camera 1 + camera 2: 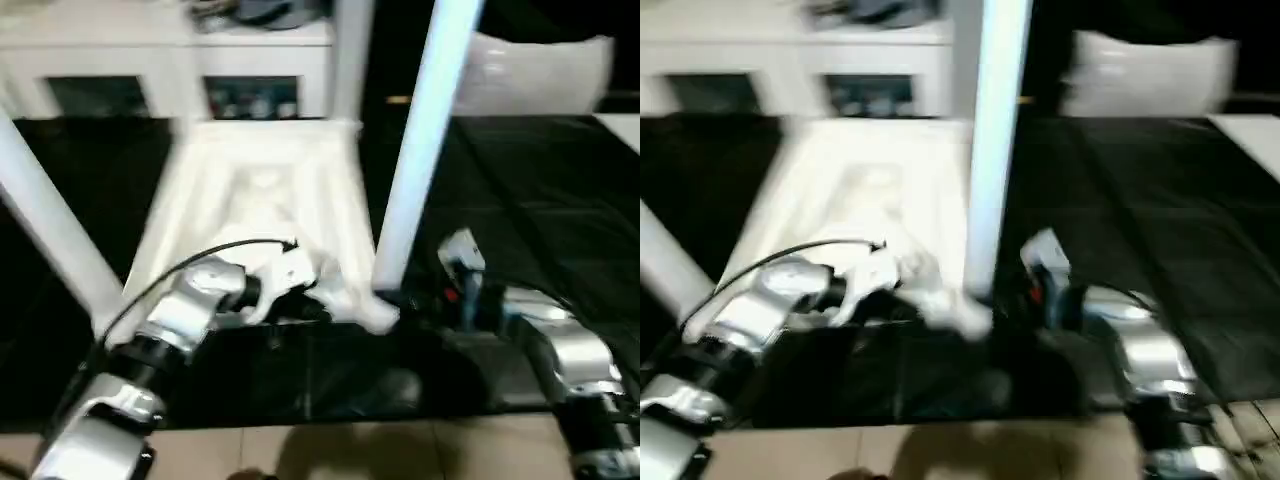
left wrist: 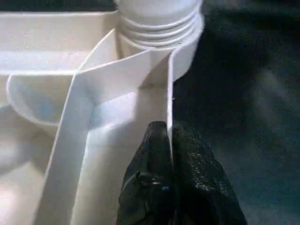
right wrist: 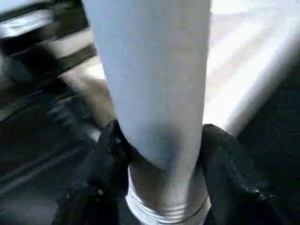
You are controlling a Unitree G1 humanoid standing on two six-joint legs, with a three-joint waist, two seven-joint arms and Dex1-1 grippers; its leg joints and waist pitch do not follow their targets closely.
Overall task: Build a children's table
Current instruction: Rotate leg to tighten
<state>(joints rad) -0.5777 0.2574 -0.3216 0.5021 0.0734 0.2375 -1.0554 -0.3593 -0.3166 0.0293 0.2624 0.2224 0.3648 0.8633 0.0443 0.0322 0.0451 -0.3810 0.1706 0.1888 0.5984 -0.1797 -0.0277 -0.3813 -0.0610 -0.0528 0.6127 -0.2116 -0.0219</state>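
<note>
Clearly the biggest piece here is the children's table top [image 1: 262, 190], lying upside down on the black-covered surface [image 1: 560, 210] with its ribbed underside up, in front of a white cabinet [image 1: 150, 70]; it looks like thin moulded plastic, so probably light, fairly stiff across the ribs, and smooth enough to slide on the cover if pushed. Next come the legs: one leg [image 1: 425, 130] stands upright at the near right corner socket [image 2: 185, 51], its threaded end entering the collar, and another leg [image 1: 45, 220] rises at the near left. These hollow tapered tubes should weigh little but be slippery, so low down near the socket seems the best place to hold one. The right pincer [image 3: 159, 154] does just that, its two fingers closed around the leg just above the threads. The left pincer [image 2: 169, 154] is pinched tight on the thin rim wall beside that socket, likely steadying the top.
</note>
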